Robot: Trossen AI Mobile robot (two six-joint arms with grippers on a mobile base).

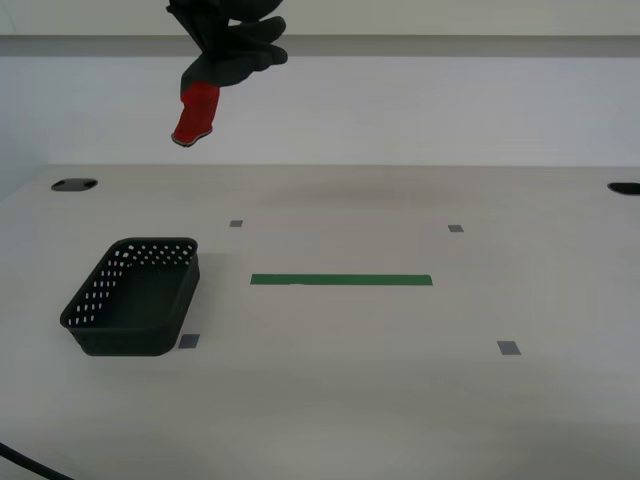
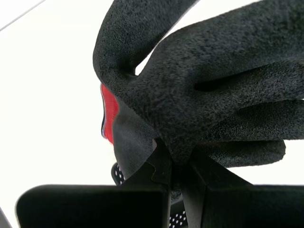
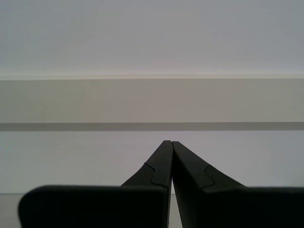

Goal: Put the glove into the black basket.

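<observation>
The glove hangs high above the table at the top of the exterior view, dark grey fingers up, red cuff hanging down. It fills the second wrist view, where my second gripper is shut on it. The black basket stands empty on the table at the exterior view's left, below and slightly left of the glove; a bit of its perforated wall shows under the glove in the second wrist view. My first gripper is shut and empty, facing a wall; it does not show in the exterior view.
A green tape strip lies mid-table. Small grey tape squares mark the white tabletop. Dark holes sit at the far left and far right of the table. A cable crosses the near left corner.
</observation>
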